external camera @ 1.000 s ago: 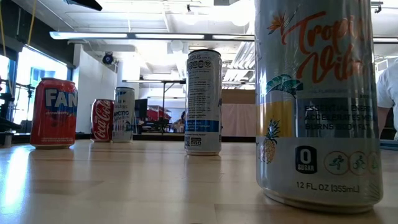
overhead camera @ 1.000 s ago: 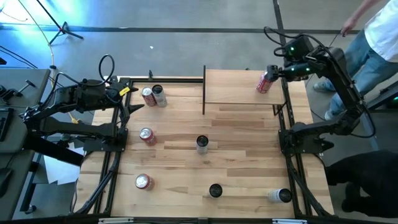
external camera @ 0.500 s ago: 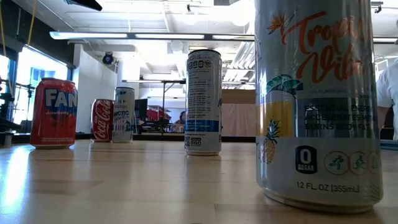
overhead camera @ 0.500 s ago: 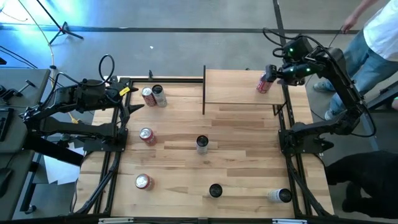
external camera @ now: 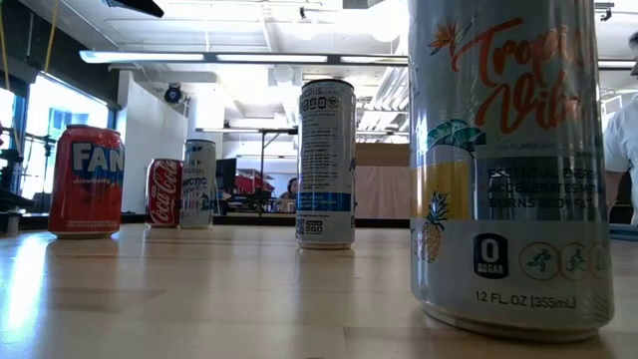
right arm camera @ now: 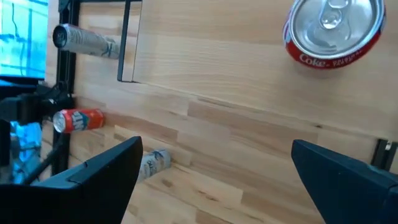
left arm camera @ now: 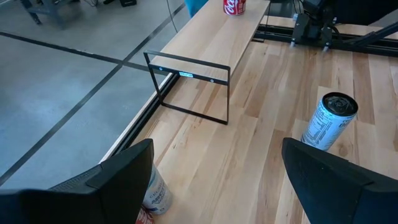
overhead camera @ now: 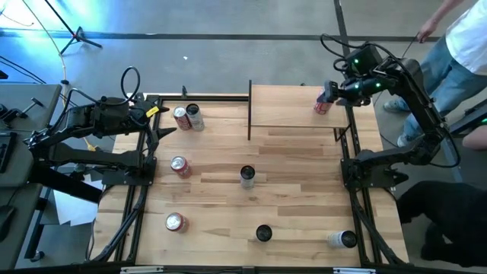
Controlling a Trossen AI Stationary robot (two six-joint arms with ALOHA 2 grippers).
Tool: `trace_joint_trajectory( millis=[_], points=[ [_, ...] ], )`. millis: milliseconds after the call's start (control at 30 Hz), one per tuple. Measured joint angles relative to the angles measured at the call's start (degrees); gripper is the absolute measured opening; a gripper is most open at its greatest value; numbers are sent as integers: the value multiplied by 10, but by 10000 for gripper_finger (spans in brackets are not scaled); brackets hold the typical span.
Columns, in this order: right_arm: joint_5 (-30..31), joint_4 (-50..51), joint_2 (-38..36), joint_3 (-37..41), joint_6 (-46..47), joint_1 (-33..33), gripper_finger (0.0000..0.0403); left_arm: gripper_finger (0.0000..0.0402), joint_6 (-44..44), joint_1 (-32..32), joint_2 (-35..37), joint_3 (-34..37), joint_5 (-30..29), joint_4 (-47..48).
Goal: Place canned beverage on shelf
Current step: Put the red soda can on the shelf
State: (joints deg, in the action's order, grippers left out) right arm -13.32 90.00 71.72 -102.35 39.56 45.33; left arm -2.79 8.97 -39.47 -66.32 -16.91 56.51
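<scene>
The shelf (overhead camera: 293, 106), a light-wood board in a thin black frame, stands at the table's far right. A red Coke can (overhead camera: 323, 105) stands upright on its right end, top showing in the right wrist view (right arm camera: 333, 31). My right gripper (overhead camera: 333, 91) hovers open just above and beside the can, touching nothing; its fingers (right arm camera: 217, 180) stand well apart from the can. My left gripper (overhead camera: 161, 123) waits open at the far left, above the table, nothing between its fingers (left arm camera: 214, 180). From there the shelf's black frame (left arm camera: 193, 87) and the Coke can (left arm camera: 234, 6) show farther off.
Several more cans stand on the tabletop: two at the far left (overhead camera: 186, 116), a red one (overhead camera: 179, 166), a slim one mid-table (overhead camera: 247, 176), a red one (overhead camera: 175, 221) and two (overhead camera: 263, 233) (overhead camera: 342, 239) near the front. A person (overhead camera: 464, 46) stands beyond the far right corner.
My right gripper has turned a little at the wrist above the red can on the shelf while staying in place. The can has not moved.
</scene>
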Motion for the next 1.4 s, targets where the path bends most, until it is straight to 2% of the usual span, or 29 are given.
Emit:
trace_joint_trajectory(
  millis=[400, 667, 1067, 1400],
  points=[
    [-5, 0, 0, 0, -74, 0, 400, 335, 0, 0, 0, 0, 0, 0],
    [-47, 0, 0, 0, -96, 0, 400, 335, 0, 0, 0, 0, 0, 0],
    [30, 0, 22, 0, -101, 0, 400, 335, 0, 0, 0, 0, 0, 0],
    [33, 0, 62, 0, -84, 0, 400, 335, 0, 0, 0, 0, 0, 0]
  ],
)
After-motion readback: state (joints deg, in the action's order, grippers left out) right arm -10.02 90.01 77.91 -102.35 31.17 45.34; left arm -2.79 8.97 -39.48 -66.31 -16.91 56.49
